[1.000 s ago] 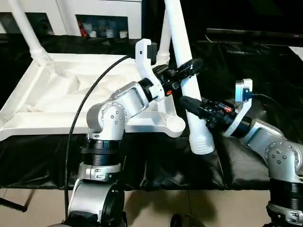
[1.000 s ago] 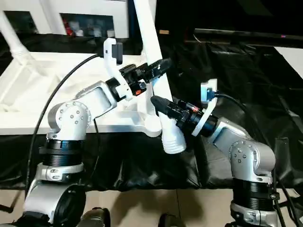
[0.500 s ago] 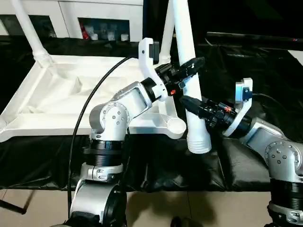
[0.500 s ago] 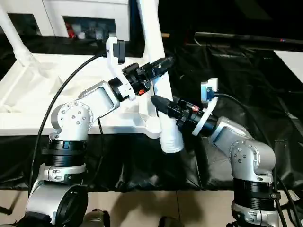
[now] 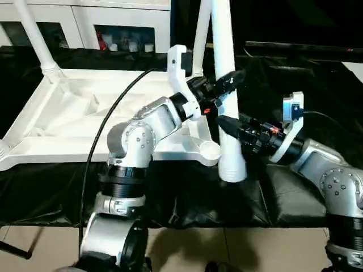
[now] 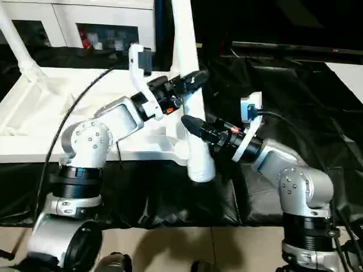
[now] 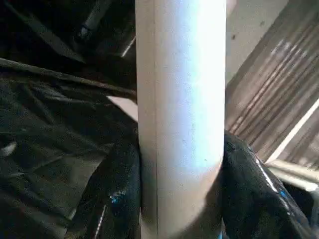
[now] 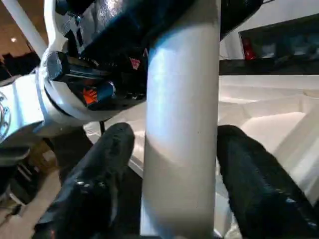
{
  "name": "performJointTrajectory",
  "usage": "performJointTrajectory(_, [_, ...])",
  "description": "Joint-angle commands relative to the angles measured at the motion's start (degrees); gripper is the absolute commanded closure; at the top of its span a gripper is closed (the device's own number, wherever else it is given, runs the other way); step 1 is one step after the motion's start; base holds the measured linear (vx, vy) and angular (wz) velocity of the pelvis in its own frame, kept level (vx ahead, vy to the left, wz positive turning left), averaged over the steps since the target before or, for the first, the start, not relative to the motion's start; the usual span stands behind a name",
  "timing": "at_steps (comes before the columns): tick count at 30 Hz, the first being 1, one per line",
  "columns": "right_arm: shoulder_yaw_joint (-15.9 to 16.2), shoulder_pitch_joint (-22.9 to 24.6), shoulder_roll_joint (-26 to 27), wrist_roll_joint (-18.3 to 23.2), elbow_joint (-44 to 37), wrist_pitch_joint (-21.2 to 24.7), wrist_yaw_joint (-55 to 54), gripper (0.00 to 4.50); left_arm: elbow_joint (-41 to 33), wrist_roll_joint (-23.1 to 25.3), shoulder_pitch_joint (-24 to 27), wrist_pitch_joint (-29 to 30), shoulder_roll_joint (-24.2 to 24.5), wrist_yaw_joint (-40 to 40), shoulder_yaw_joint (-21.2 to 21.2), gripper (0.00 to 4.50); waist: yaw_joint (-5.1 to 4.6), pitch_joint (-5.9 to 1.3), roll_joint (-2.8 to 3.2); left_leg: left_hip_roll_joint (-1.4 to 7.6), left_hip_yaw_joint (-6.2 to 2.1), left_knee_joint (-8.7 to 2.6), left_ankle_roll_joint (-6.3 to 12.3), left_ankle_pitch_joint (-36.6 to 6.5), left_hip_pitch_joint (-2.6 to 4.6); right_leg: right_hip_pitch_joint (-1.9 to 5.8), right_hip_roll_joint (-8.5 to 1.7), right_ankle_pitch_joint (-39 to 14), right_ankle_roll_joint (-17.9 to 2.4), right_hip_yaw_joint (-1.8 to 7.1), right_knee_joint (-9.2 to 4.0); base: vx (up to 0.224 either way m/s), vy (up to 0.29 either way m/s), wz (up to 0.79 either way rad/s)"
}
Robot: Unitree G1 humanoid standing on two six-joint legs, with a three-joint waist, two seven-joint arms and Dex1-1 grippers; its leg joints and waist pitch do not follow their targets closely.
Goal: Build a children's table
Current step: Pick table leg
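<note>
The children's table top (image 5: 57,144) lies upside down on black sheeting, ribbed underside up. One white leg (image 5: 35,42) stands in its far left corner and another leg (image 5: 198,39) at its far right corner. A loose white leg (image 5: 222,56) stands nearly upright, its wide end (image 5: 231,169) just right of the near right corner socket (image 5: 210,151). My left gripper (image 5: 228,85) is shut on this leg, and its fingers (image 7: 249,194) press both sides. Lower down, my right gripper (image 5: 229,127) stands open around it, with a finger (image 8: 104,169) clear of the tube.
Black sheeting (image 5: 295,85) covers the work surface, and its front edge drops to the floor (image 5: 187,249). White cabinets (image 5: 119,28) stand behind. A black cable (image 5: 102,136) loops over my left arm.
My left gripper has closed onto the loose leg. The leg has swung more upright, its lower end moving left toward the corner socket. My right fingers have loosened from the leg.
</note>
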Motion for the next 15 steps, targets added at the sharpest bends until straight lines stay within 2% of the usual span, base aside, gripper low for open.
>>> performJointTrajectory(1, [0.87,-0.63,-1.82,-0.23,-1.24,1.60,0.91,1.52,-0.33,1.68,-1.65,-1.11,1.03,-2.03,-2.00,2.69,0.39,-6.02,-0.74,-0.03,0.20,-3.64,0.28,-12.60,1.14,3.61,-1.57,-22.72,-5.03,0.74,-5.20,0.000,0.000,0.00])
performJointTrajectory(3, [1.44,-0.43,-2.95,0.14,-1.49,2.87,1.65,1.52,-0.04,1.84,-2.10,-1.28,1.48,-2.62,-2.46,2.70,0.26,-6.01,-0.85,-0.08,0.28,-3.54,0.38,-11.76,0.84,3.69,-1.59,-20.51,-6.12,0.78,-4.87,0.000,0.000,0.00])
performJointTrajectory(5, [2.41,-0.03,-4.37,0.36,-1.69,4.12,2.57,1.52,0.33,1.75,-2.59,-1.35,1.85,-3.19,-2.79,2.70,0.37,-6.12,-0.85,-0.04,0.27,-3.49,0.51,-11.61,1.04,3.76,-1.51,-19.89,-6.42,0.78,-4.85,0.000,0.000,0.00])
performJointTrajectory(9, [5.05,0.43,-6.53,-0.49,-0.74,5.74,3.72,1.52,0.39,1.41,-3.09,-1.05,2.46,-5.32,-4.08,2.70,0.38,-6.14,-0.96,-0.01,0.36,-3.35,0.98,-10.85,0.89,3.82,-1.65,-17.89,-8.12,0.86,-4.49,0.000,0.000,0.00])
performJointTrajectory(15, [7.50,-0.94,-6.99,-1.47,1.43,6.14,4.52,1.52,0.72,1.75,-3.27,-0.82,2.96,-7.82,-5.94,2.70,0.33,-6.06,-1.08,0.02,0.43,-3.31,0.95,-11.59,0.97,3.76,-1.72,-18.91,-8.73,0.83,-4.58,0.000,0.000,0.00])
